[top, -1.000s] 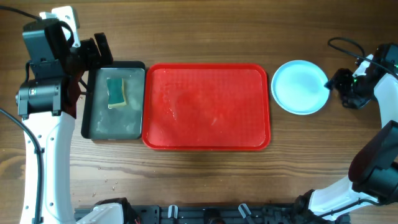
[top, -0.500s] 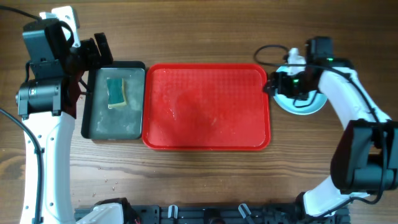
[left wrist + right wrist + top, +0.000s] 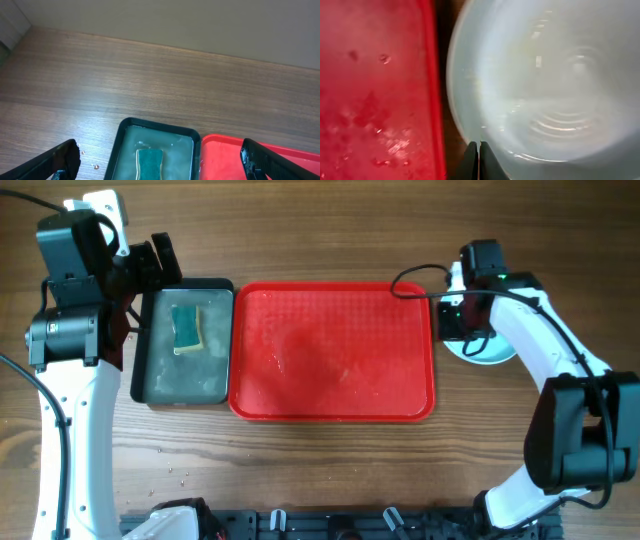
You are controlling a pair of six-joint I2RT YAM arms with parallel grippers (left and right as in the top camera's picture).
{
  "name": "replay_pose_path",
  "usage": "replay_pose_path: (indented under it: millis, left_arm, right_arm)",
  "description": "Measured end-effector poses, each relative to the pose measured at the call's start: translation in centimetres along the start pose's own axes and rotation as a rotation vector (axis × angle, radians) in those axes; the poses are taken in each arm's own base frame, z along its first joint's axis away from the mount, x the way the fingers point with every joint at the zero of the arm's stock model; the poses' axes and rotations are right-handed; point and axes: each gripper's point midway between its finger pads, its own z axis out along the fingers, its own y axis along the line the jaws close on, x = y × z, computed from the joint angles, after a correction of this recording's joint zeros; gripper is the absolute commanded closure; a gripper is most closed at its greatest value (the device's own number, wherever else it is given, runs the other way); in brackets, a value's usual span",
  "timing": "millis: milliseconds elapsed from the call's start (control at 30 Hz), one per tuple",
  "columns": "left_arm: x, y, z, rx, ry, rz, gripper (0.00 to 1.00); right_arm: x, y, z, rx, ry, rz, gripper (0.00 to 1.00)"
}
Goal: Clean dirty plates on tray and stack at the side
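Observation:
The red tray (image 3: 330, 416) lies mid-table with only wet smears on it and no plates. A pale round plate (image 3: 497, 350) rests on the wood just right of the tray, mostly covered by my right arm. My right gripper (image 3: 447, 320) hovers at the plate's left rim, between plate (image 3: 545, 75) and tray (image 3: 370, 90). Its fingers (image 3: 478, 150) are pressed together with nothing visibly between them. My left gripper (image 3: 160, 260) stands wide open above the black tray's far end, its fingertips (image 3: 55, 162) apart at the bottom corners of the left wrist view.
A black tray (image 3: 143, 340) of cloudy water sits against the red tray's left side, with a green and yellow sponge (image 3: 187, 327) in it. Water drops dot the wood near the front left. A black cable loops off the right arm.
My right arm has swung in from the far right over the plate to its left rim, and its jaws have closed. The left arm has stayed still.

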Motion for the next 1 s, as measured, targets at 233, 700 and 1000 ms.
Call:
replay_pose_path:
  millis: [233,700,1000]
  left_arm:
    - [0.0,0.0,0.0,0.0,0.0,0.0,0.0]
    - [0.0,0.0,0.0,0.0,0.0,0.0,0.0]
    - [0.0,0.0,0.0,0.0,0.0,0.0,0.0]
  right_arm:
    - [2.4,-1.4,2.2,0.025,0.037,0.115,0.96]
    - [4.1,-0.9,-0.3,0.005,0.168,0.133,0.81]
    - [-3.1,1.6,-5.6,-0.134,-0.042,0.001,0.0]
